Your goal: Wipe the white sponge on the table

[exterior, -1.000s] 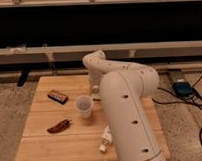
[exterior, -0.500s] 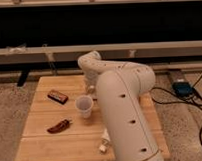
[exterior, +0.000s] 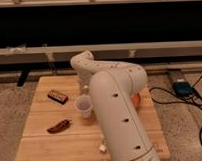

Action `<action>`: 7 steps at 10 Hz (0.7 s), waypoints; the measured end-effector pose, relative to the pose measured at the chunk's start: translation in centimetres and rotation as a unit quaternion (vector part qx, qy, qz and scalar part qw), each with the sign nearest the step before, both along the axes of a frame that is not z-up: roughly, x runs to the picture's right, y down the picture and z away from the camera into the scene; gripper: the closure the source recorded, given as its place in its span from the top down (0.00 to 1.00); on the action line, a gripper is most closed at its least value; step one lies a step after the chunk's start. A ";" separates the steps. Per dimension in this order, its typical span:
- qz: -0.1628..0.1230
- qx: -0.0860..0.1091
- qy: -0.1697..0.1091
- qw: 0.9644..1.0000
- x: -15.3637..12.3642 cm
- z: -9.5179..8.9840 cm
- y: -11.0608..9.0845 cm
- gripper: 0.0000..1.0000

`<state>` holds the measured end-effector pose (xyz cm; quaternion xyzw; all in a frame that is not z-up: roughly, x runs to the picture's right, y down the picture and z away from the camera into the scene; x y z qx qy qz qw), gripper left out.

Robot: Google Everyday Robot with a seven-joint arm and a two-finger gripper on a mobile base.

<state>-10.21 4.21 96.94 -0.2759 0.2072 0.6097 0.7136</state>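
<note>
Well back over the table (exterior: 41, 142), the closed gripper (exterior: 85, 88) hangs apparently just behind the cup (exterior: 84, 106).

Light wooden plank table (exterior: 41, 142), gripper (exterior: 85, 88) low above its rear centre; white sponge hidden.

Warm, yellowish indoor light, moderate level, coming from above and somewhat in front. Tabletop (exterior: 41, 142) evenly lit, no hot spots, wood reads orange-tan. White arm (exterior: 115, 109) is the brightest thing, mild sheen along its upper curve, not blown out. Its underside falls to grey. Claw (exterior: 85, 88), closed, low at the far side of the tabletop just behind the cup (exterior: 84, 105), sits in the arm's own shade and reads dull. Short soft shadow under the cup. Dark panel (exterior: 117, 24) behind is near black, no detail in it. Floor (exterior: 10, 108) is dimmer than the tabletop. No lens bending visible at the edges.
</note>
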 end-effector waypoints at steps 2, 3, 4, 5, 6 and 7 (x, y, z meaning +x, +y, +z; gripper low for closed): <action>-0.013 -0.002 -0.009 1.000 -1.0 -0.1 0.2 0.00; -0.025 -0.004 -0.019 0.999 -2.0 -0.5 0.8 0.00; -0.031 -0.004 -0.031 0.999 -3.1 -1.2 1.3 0.00; -0.035 -0.004 -0.040 0.999 -4.0 -2.0 1.6 0.00; -0.037 -0.005 -0.042 0.998 -4.0 -2.4 1.7 0.00; -0.036 -0.009 -0.042 0.998 -3.6 -2.8 1.9 0.00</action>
